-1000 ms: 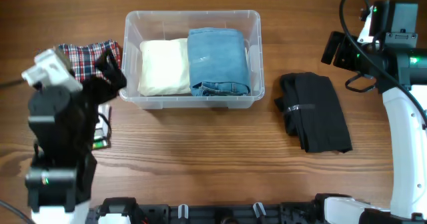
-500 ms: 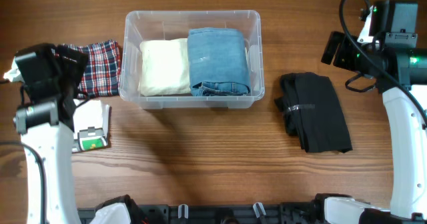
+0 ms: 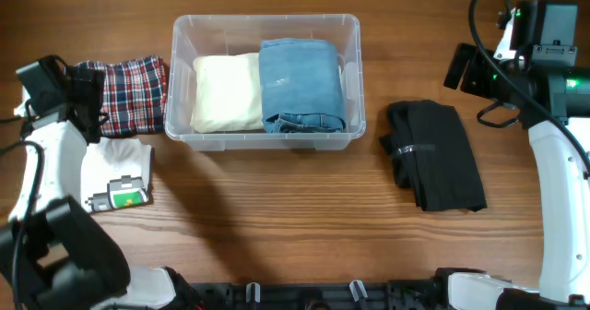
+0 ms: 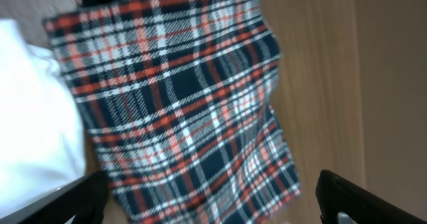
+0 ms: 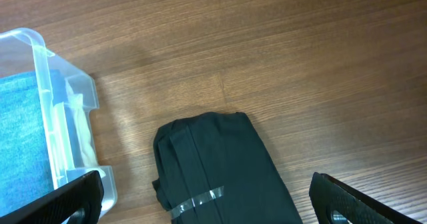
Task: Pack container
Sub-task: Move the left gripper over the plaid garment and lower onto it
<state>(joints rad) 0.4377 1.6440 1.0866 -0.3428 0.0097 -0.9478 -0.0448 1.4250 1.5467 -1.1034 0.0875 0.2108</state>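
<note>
Looking down from overhead, got the clear, colourless rectangular plastic container [image 3: 267, 18] in the upper middle of the frame, sitting on the brown wooden table [image 3: 277, 218]. Already holding a folded cream cloth [image 3: 226, 92] on its left side and a folded pair of blue jeans [image 3: 302, 84] pressed right up against that. Can also catch one rounded corner of it at the left edge of the right wrist view.

On the left of the overhead frame, just beside the container, spotted a folded red, white and navy plaid fabric [image 3: 134, 93]. Right below that, touching its lower edge, a folded white garment [image 3: 115, 162] with a small green tag [image 3: 127, 196] on it. Over on the right of the frame, apart from the container, a folded black garment [image 3: 435, 153] with a thin pale band across it.

As for the left gripper [image 4: 213, 207]: hanging over the plaid fabric, spread wide with a fingertip in each lower corner of the left wrist view, pinching nothing. Pretty blurry in there, so can't tell if touching the cloth or not.

Same deal for the right gripper [image 5: 207, 207]: spread wide, empty, up above the table with the black garment below it.
</note>
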